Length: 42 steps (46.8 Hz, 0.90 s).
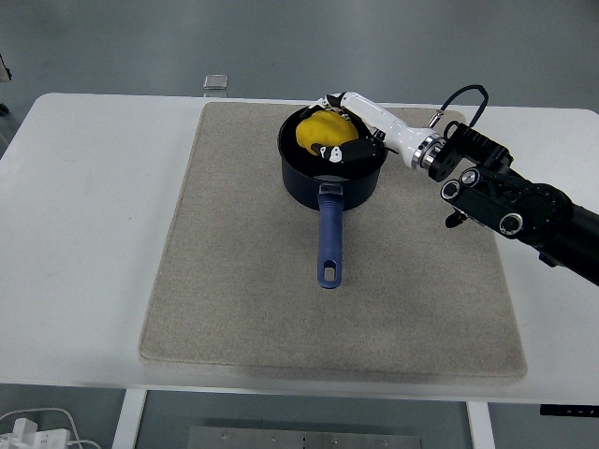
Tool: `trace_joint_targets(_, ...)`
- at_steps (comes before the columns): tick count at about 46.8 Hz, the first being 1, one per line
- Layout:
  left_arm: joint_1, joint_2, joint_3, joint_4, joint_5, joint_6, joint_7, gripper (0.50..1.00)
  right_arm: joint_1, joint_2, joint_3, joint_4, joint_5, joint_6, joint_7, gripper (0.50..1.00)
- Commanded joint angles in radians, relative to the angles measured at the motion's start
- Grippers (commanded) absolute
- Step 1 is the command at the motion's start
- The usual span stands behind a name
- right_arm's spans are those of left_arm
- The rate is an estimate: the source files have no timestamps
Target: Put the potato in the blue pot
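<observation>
A dark blue pot [351,182] with a long blue handle [328,241] pointing toward me stands at the far middle of the beige mat [243,271]. A yellow potato [318,133] lies inside the pot. My right hand [339,140] reaches in from the right over the pot's mouth, its fingers [328,151] curled around the potato. Part of the potato is hidden by the hand. The left arm is out of view.
The mat covers most of the white table [84,234]. A small grey block [216,83] sits at the table's far edge, beyond the mat. The right forearm [505,201] stretches over the mat's right side.
</observation>
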Motion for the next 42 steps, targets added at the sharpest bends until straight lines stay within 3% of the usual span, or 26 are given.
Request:
trace_joint_targets(1,0.000,0.000,0.000,0.000,-0.001,0.000,0.000,0.999,0.000,-0.002,0.000,0.000,0.000,-0.001,0.001,0.913)
trace_joint_targets(29,0.000,0.000,0.000,-0.002,0.000,0.000,0.000,0.999,0.001,-0.039,0.011,0.000,0.110,-0.005,0.000,0.913)
trace_joint_targets(42,0.000,0.000,0.000,-0.003,0.000,0.000,0.000,0.999,-0.002,-0.073,0.127,0.001,0.265,0.005,-0.002,0.913)
